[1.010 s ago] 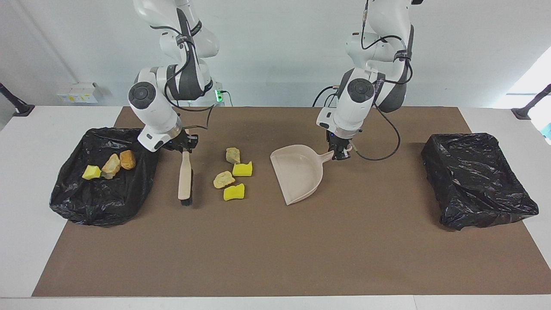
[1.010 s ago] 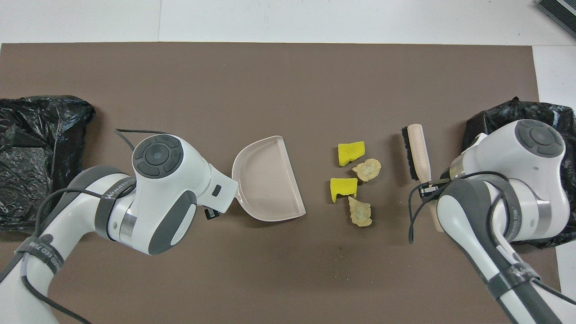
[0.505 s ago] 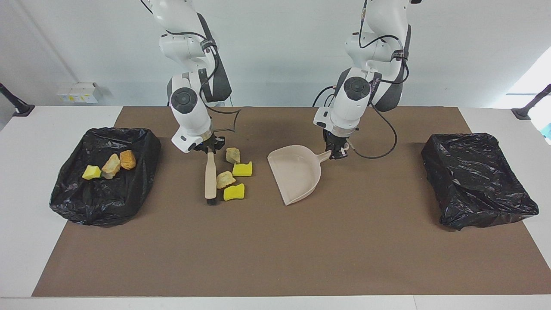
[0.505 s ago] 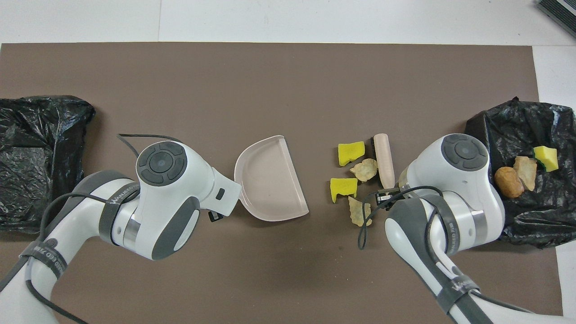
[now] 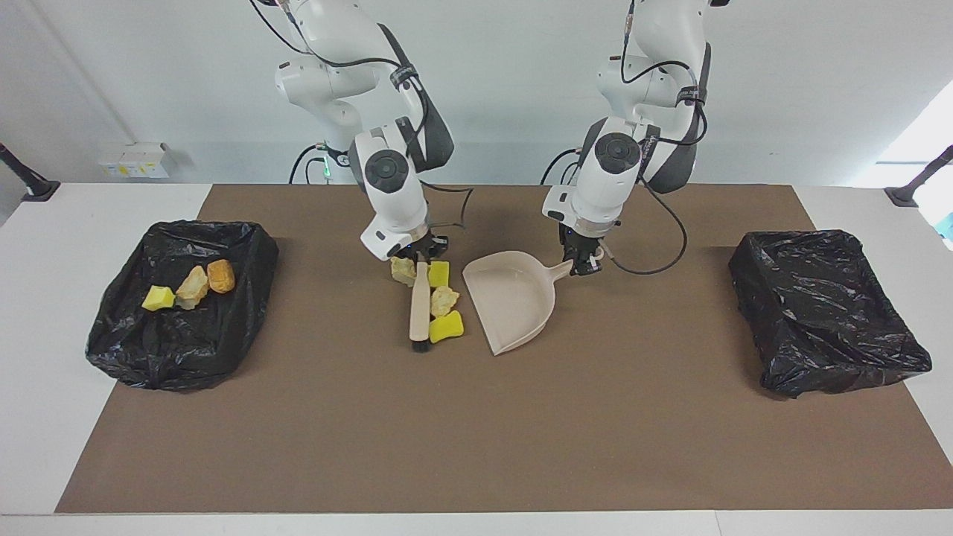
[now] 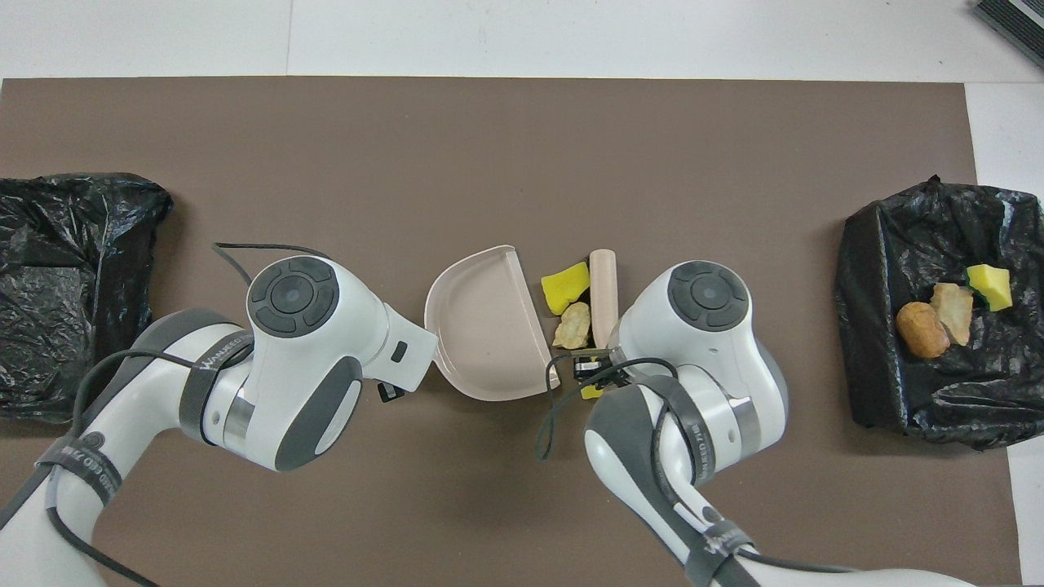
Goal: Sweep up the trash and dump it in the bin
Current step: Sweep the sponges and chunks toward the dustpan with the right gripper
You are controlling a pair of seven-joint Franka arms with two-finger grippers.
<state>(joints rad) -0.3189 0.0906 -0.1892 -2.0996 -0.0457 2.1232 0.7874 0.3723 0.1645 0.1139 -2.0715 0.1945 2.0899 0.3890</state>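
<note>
**Brush and dustpan close around 4 scraps at mid-table**

The right gripper (image 5: 419, 254) is clamped on the handle of the brush (image 5: 420, 307), which lies on the brown mat (image 5: 476, 432) with its bristle end pointing away from the robots. The left gripper (image 5: 584, 262) is clamped on the handle of the beige dustpan (image 5: 512, 299), whose open mouth faces the brush.

4 pieces of trash lie at the brush. 1 yellow sponge bit (image 5: 447, 326) and 1 tan chunk (image 5: 444, 300) sit between the brush and the dustpan's mouth, with another yellow sponge bit (image 5: 438, 272) just nearer to the robots. A tan chunk (image 5: 403, 270) sits beside the brush handle, toward the right arm's end of the table.

3 more pieces lie in the black bin (image 5: 179, 342) at the right arm's end: a yellow sponge bit (image 5: 158, 298), a tan chunk (image 5: 193, 286) and an orange-brown chunk (image 5: 221, 275). A second black bin (image 5: 826, 320) stands at the left arm's end.
</note>
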